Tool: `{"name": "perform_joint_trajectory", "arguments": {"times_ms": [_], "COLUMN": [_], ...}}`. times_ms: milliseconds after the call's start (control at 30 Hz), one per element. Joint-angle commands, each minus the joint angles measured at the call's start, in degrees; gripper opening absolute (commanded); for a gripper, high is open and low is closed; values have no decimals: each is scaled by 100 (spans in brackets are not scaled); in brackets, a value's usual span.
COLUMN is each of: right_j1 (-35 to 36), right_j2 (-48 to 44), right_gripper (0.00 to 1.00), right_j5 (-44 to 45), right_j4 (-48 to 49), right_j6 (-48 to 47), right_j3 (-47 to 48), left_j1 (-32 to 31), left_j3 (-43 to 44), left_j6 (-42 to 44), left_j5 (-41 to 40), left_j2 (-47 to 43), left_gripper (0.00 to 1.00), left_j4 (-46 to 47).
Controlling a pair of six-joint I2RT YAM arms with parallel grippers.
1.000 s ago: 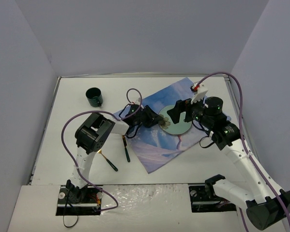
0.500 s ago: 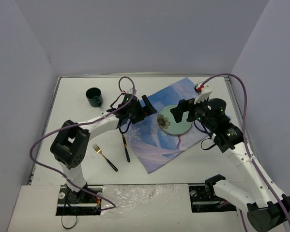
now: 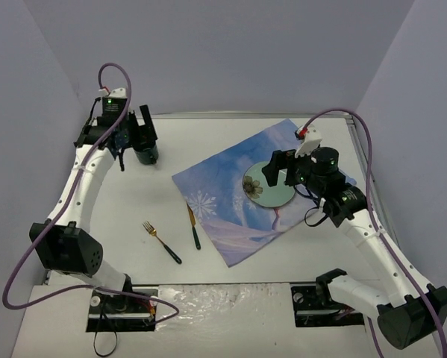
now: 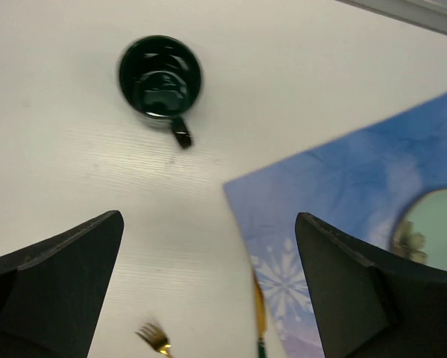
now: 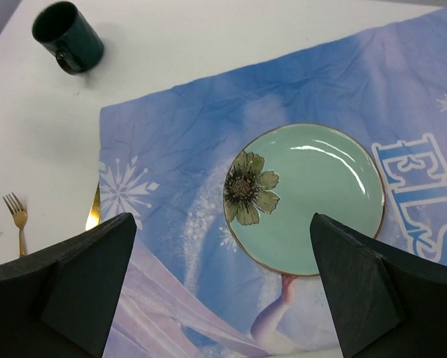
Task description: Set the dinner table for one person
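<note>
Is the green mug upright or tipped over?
Upright: the green mug shows its round open mouth from above, handle out sideways.

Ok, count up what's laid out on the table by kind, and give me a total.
Mug: 1
Plate: 1
Fork: 1
Knife: 1
Cloth: 1
Total on the table: 5
</note>
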Motion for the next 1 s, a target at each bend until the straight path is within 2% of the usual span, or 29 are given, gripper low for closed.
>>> {"name": "perform_joint_trajectory", "arguments": {"times_ms": [0, 133, 333, 433, 833, 967], "right_j1": [-27, -18, 37, 71, 114, 141], "right_j2": [375, 579, 787, 856, 866, 900], "right_gripper": [100, 100, 100, 100, 100, 100], "right_j5": [28, -126, -271, -320, -236, -228], "right_j4": [180, 171, 171, 171, 171, 171], "right_j6": [-62, -64, -37, -23, -7, 13], "right_j3": [383, 429, 389, 336, 243, 275], "left_j1": [796, 1286, 1443, 1478, 1645, 1654], "left_j3": [674, 1330, 1944, 2188, 3076, 3370], "left_j6": [1425, 1579, 1439, 1273, 1148, 1162], "left_j5": [355, 523, 564, 595, 948, 1018], "left_j2": [716, 1592, 2606, 3154, 4238, 4421], "left_gripper": [97, 94, 88, 82, 66, 54], "left_j4": [-631, -748, -514, -322, -274, -371]}}
